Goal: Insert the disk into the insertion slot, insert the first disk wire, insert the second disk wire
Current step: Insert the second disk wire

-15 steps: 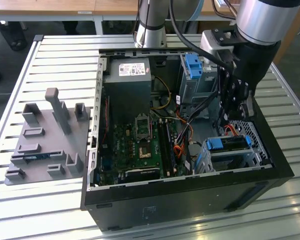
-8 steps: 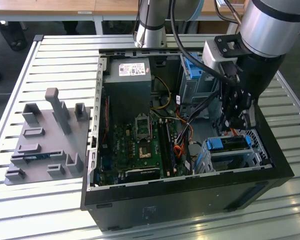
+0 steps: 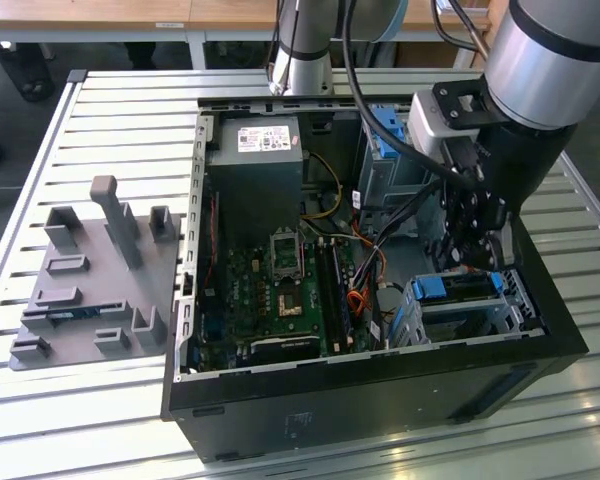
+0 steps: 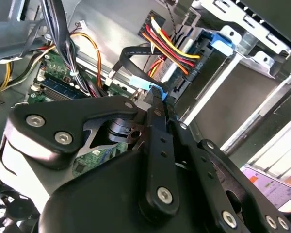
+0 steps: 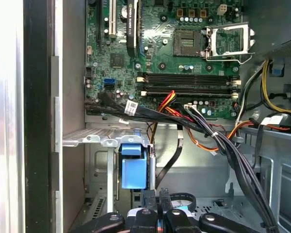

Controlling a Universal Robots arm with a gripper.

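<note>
The gripper was seen clenched on the blue plug of a flat black disk wire, the plug being pinched between the fingertips and the wire looping away just ahead of them. The disk, recognised by its blue carrier, was found directly beyond the fingertips, lying inside the insertion slot, so the first step was judged done. A bundle of coloured wires was seen ending in a black connector close against the disk's end, just past the held plug; whether it was fully seated could not be told. The wire was judged light and limp, likely to bend and spring sideways if gripped along its length, so the stiff plug body was taken to be the right place for a hold. The plug was judged small, smooth plastic, apt to twist in the grip and to jam or chip if pressed in at an angle. The disk itself was judged rigid and fairly heavy, best handled by its carrier edges. The motherboard lay well beyond the fingertips.
</note>
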